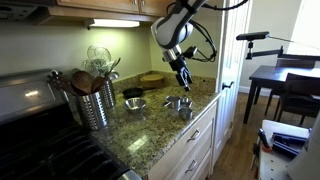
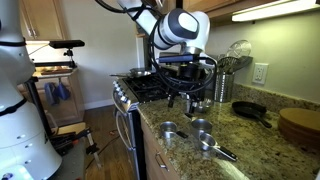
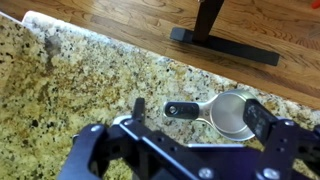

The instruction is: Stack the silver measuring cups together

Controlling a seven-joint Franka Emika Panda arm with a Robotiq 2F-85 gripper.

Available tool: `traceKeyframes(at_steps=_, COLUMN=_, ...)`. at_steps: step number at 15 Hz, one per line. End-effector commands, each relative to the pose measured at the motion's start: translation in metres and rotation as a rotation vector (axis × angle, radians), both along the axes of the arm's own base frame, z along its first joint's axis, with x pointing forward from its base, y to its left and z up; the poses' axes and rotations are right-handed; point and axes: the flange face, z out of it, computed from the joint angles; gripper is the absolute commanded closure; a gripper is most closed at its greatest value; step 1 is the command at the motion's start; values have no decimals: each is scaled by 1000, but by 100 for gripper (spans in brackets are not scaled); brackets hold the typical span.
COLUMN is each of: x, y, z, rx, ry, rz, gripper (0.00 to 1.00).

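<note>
Three silver measuring cups lie apart on the granite counter in an exterior view: one (image 2: 168,129), one (image 2: 203,125) and one with a long handle (image 2: 207,142). In an exterior view one cup (image 1: 135,104) lies apart from the others (image 1: 180,103). My gripper (image 1: 183,78) hangs open well above the counter over the cups, and it also shows in an exterior view (image 2: 190,98). In the wrist view my gripper (image 3: 198,112) is open and empty. Its fingers stand on either side of one cup (image 3: 232,114), whose handle points left.
A ribbed metal canister of utensils (image 1: 97,103) stands by the stove (image 2: 150,88). A dark skillet (image 1: 133,93) sits behind the cups. A round wooden board (image 2: 300,125) lies at the counter's far end. The counter edge (image 3: 150,55) drops to a wood floor.
</note>
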Motion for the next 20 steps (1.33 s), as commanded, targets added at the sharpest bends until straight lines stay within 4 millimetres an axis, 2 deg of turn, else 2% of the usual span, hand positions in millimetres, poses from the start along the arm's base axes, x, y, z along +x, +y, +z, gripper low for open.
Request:
traceKeyframes(at_steps=1, x=-10, y=-6, z=4, rx=-19, ry=-15, rz=-1, gripper=0)
traceKeyframes(at_steps=4, x=-16, y=-17, z=-1, rx=-38, ry=29, rz=-121, gripper=0)
traceKeyframes(at_steps=7, x=-16, y=-22, z=-3, rx=-96, ry=-1, rz=-285, gripper=0)
traceKeyframes(at_steps=15, x=-6, y=-8, z=-21, rx=-210, ry=-89, rz=-672, gripper=0)
traceKeyframes(at_steps=20, x=4, y=-8, z=-41, rx=-298, ry=-160, rz=-899, gripper=0)
